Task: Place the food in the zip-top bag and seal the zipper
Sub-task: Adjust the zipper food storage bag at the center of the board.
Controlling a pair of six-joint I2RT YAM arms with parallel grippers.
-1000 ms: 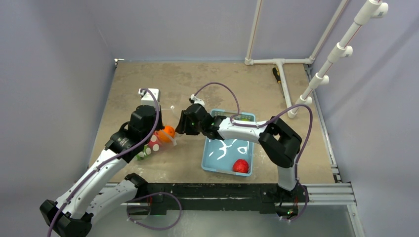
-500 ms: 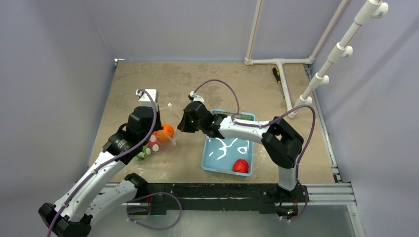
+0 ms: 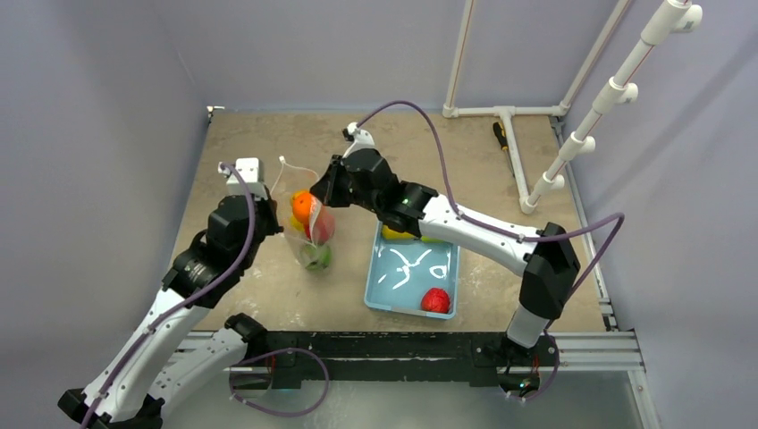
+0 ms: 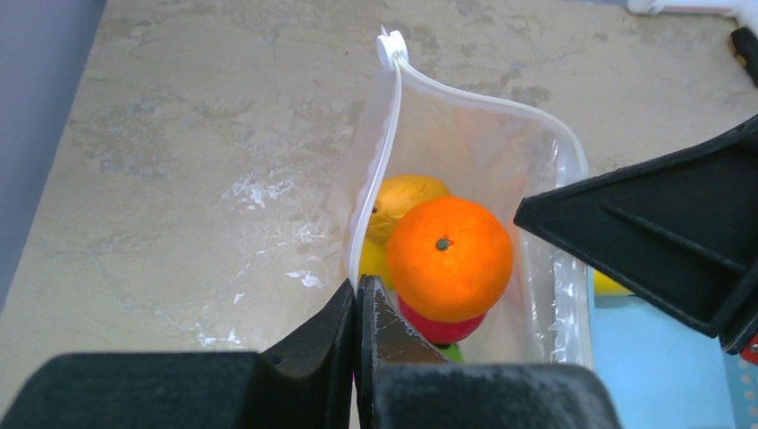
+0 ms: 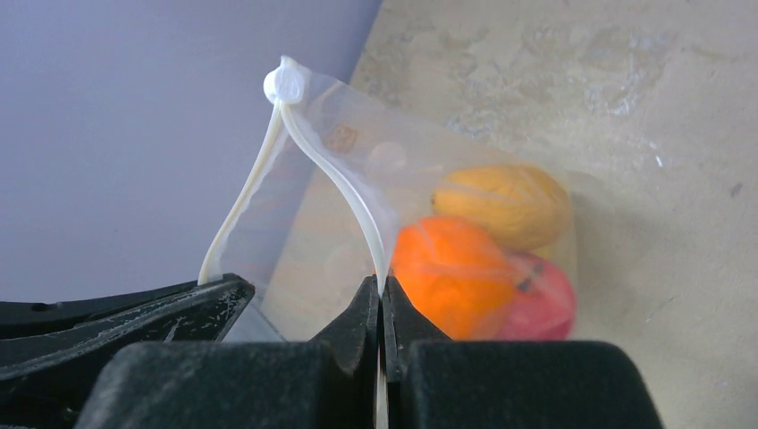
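Worktop (image 3: pixel 402 143) of mottled tan board, enclosed by pale lilac walls. Near edge: black mounting rail (image 3: pixel 384 344) carrying two white-and-black arms, the left arm (image 3: pixel 170 313) reaching forward, the right arm (image 3: pixel 483 237) bent across toward the left. Just beyond the rail, right of centre: light-blue basket (image 3: pixel 369 288), holding a loose red toy fruit (image 3: pixel 435 300) at its near end and a loose yellow toy fruit (image 3: pixel 393 234) at its far end, partly under the right arm. Left of the basket, mid-worktop: zip-top bag (image 3: pixel 308 237), transparent, held upright between the two pincers with its mouth upward and open; whether its bottom rests on the board cannot be told. Contents: orange toy fruit (image 4: pixel 450 257) uppermost, yellow-brown toy fruit (image 4: pixel 407 201) beside it, red toy fruit (image 4: pixel 438 326) beneath, green toy fruit (image 3: pixel 317 257) lowest. Zipper (image 4: pixel 376 170), whitish, its two strips standing apart and meeting at a round white slider tab (image 4: pixel 391 45) at the far corner. Left pincer (image 4: pixel 359 290): closed, nipping one strip of the mouth edge. Right pincer (image 5: pixel 382 290): closed, nipping the opposite strip. Far right corner: white pipe frame (image 3: pixel 505 112) and a black-handled tool (image 3: pixel 502 134) lying beside it
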